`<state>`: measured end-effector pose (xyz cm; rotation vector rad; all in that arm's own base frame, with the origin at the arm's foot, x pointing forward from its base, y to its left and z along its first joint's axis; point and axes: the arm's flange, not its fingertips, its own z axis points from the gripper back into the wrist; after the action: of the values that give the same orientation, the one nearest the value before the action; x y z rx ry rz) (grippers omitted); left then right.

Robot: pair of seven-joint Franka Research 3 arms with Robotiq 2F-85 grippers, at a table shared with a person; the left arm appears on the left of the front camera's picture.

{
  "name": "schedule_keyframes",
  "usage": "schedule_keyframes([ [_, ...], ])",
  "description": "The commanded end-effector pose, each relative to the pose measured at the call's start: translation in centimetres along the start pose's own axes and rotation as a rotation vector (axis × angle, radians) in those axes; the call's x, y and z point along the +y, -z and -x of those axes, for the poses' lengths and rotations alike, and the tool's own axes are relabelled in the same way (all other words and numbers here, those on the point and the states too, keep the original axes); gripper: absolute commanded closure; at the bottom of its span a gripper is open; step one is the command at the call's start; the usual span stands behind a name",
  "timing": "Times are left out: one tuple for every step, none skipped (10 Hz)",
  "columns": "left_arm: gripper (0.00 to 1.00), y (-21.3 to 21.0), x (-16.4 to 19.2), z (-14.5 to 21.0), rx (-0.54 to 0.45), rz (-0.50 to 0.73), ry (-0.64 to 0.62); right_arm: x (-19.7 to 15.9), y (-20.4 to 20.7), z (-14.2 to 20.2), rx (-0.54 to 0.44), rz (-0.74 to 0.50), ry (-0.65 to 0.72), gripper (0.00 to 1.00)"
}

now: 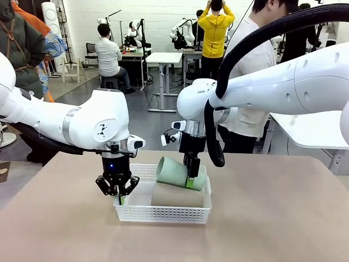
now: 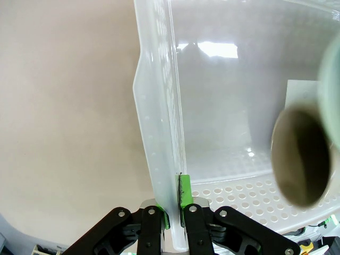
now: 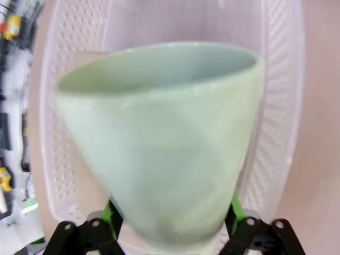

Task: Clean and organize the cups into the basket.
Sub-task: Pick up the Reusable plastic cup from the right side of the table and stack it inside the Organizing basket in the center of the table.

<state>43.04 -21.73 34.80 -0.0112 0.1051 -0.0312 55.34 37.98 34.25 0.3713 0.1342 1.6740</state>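
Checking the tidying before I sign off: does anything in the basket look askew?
Yes. The mint green cup lies tilted over a tan cup lying sideways in the basket, neither upright nor nested. The right gripper straddles the mint green cup's narrow end; the left gripper is clamped on the basket's left wall.

Open-plan lab: far beyond my left claw, white workbenches, person on stool, grey floor.

Left gripper on basket wall; cup inside
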Motion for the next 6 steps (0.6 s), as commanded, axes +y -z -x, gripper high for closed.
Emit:
schedule_keyframes([
  [1.00, -0.08, -0.08, 0.09, -0.003, -0.001, 0.002, 0.82, 0.04, 0.81, 0.003, 0.026, -0.010, 0.00],
  [1.00, -0.08, -0.08, 0.09, -0.003, -0.001, 0.002, 0.73, 0.13, 0.73, 0.002, 0.027, -0.010, 0.00],
  [1.00, -0.08, -0.08, 0.09, -0.003, -0.001, 0.002, 0.67, 0.15, 0.67, 0.001, 0.028, -0.009, 0.00],
  [1.00, -0.08, -0.08, 0.09, -0.003, -0.001, 0.002, 0.73, 0.14, 0.56, 0.001, 0.032, -0.012, 0.00],
  [1.00, -0.08, -0.08, 0.09, -0.003, -0.001, 0.002, 0.80, 0.08, 0.53, 0.002, 0.038, -0.013, 0.00],
  [1.00, -0.08, -0.08, 0.09, -0.003, -0.001, 0.002, 0.82, 0.11, 0.52, -0.001, 0.041, -0.012, 0.00],
])
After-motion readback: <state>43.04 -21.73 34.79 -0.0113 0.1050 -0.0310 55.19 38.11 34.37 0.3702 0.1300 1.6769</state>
